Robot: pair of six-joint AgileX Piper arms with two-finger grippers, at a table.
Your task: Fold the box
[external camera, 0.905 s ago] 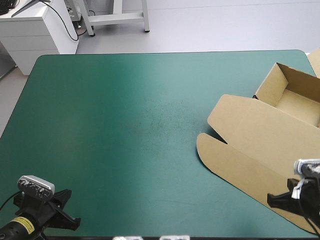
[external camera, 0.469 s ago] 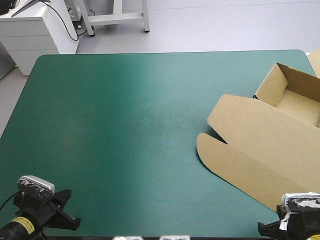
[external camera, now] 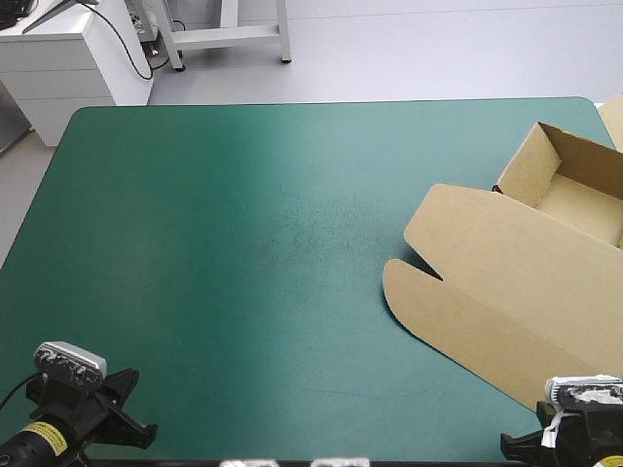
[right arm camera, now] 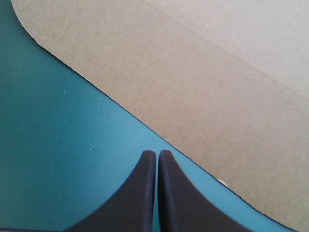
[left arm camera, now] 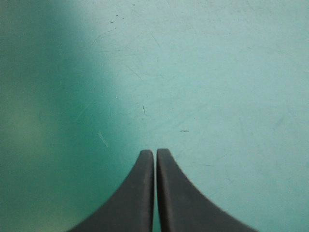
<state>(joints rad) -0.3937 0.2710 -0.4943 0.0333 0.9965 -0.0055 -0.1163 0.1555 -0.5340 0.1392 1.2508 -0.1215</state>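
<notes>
Where the brown box [external camera: 516,268] lies open at the worktop's [external camera: 224,253] right, the right end effector [right arm camera: 157,154] sits beside its lid [right arm camera: 203,72], closed, empty. The left end effector [left arm camera: 155,153] is likewise closed, empty.

Bright, even light fills the high view. The teal-green cover [external camera: 243,243] is darker along its left side and carries a paler sheen over the middle. The brown box [external camera: 506,292] is evenly lit on its flat lid. Its tray's inner walls sit in soft shade, and a thin dark shadow marks the notch beside the rounded flap.

In the left wrist view the cover glares pale ahead of the left gripper [left arm camera: 155,153] and dims to deep shade on one side. Fine scratches catch the light.

In the right wrist view the right gripper [right arm camera: 157,153] looks matte black, without glare. A narrow shadow runs under the box's edge.
</notes>
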